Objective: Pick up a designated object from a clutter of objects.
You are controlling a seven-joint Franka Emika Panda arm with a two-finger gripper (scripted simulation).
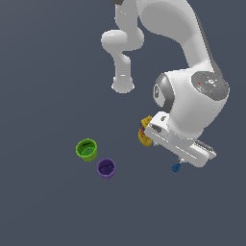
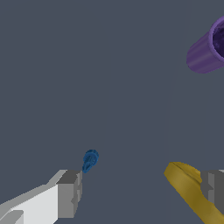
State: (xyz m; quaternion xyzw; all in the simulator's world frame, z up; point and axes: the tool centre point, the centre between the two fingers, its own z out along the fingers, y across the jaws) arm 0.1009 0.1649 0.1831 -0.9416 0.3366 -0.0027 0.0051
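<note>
The tiny dark-blue knobby item (image 1: 176,167) lies on the grey floor just under the edge of my hand. In the wrist view the item (image 2: 90,160) sits right beside the tip of one finger (image 2: 68,192), not between the fingers. My gripper (image 2: 140,192) is open wide and empty; in the exterior view the gripper (image 1: 181,158) is mostly hidden under the white hand. The yellow mustard bottle (image 1: 145,130) lies beside the hand, and in the wrist view the bottle (image 2: 188,188) is against the other finger (image 2: 213,188).
The green cup (image 1: 86,149) and the purple cup (image 1: 106,168) stand side by side at the exterior view's left, apart from the hand. The purple cup (image 2: 205,48) also shows in the wrist view. The arm's base (image 1: 123,85) stands further back.
</note>
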